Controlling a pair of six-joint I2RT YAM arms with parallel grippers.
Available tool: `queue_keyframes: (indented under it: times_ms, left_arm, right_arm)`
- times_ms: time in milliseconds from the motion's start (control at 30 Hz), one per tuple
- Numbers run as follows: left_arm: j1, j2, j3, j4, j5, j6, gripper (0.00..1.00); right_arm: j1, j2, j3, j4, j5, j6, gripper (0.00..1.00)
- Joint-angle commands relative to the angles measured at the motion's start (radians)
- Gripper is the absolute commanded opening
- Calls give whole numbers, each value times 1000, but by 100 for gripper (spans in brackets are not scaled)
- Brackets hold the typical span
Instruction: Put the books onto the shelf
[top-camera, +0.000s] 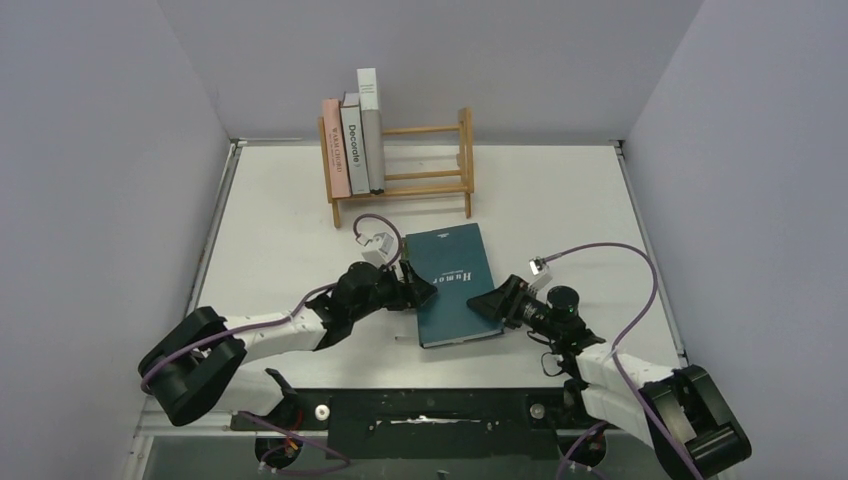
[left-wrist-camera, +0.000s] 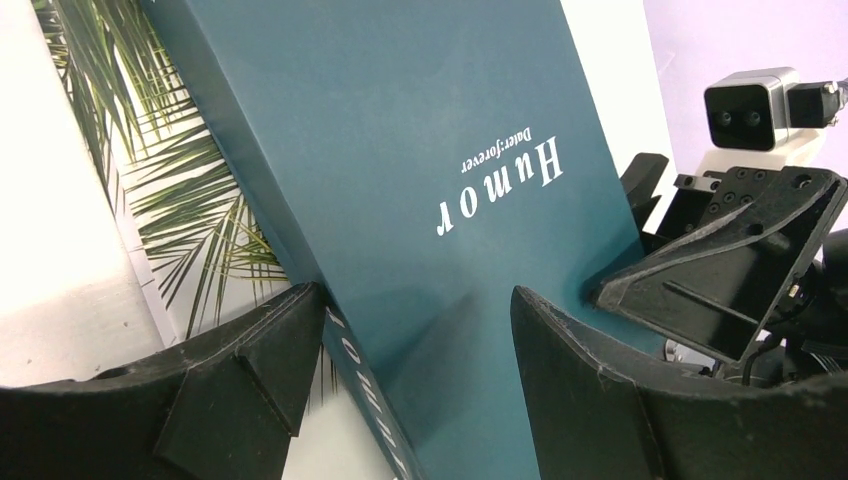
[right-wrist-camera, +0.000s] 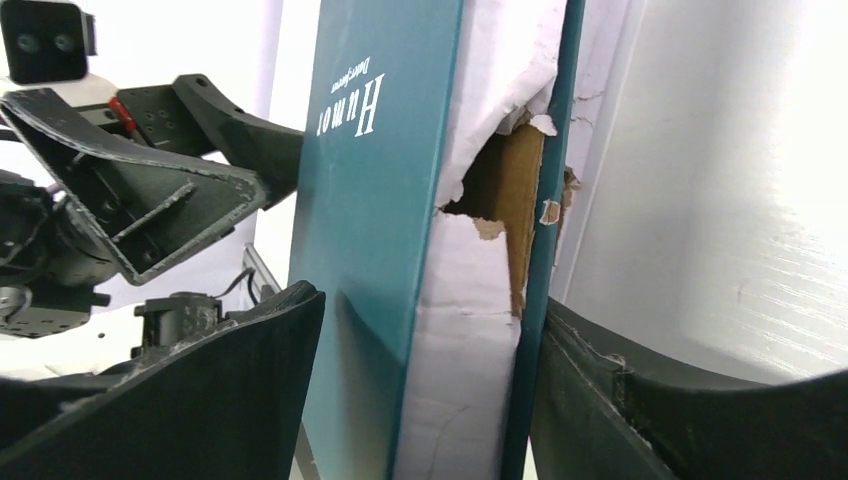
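Humor over palm book | left gripper: jaws wide apart at spine | right gripper: closing on Humor's page edge

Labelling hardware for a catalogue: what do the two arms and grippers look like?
The left arm and right arm have white links, black joint housings and bulky black bases. The left gripper and right gripper each have two broad matte-black wedge-shaped fingers. A purple cable runs to a small silvery camera box at each wrist.
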Motion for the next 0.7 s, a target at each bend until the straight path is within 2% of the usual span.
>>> queue_keyframes:
  times_ms: [0,67,233,333,400,567,667]
  left_arm:
    - [1,-34,-10,169,51,-11,68]
    - [0,-27,-15,215,70,-18,68]
    - [1,-23,-15,261,89,-22,68]
    - [0,-39,-17,253,82,-24,68]
    - [1,-59,-20,225,59,-21,68]
    - [11,-165,-27,88,-57,-10,68]
    - [52,-257,-55,45,-63,-26,69]
  right_arm:
    - [-3,-47,-6,115,-42,25,65]
    - [-4,-55,-10,132,-53,36,62]
    - [-7,-68,-12,148,-66,50,47]
    - [-9,-82,-16,164,-72,62,35]
    - [-14,-95,-19,174,-76,73,30]
    - [-32,-130,-16,201,-104,110,28]
    - [-46,-144,-9,235,-134,145,25]
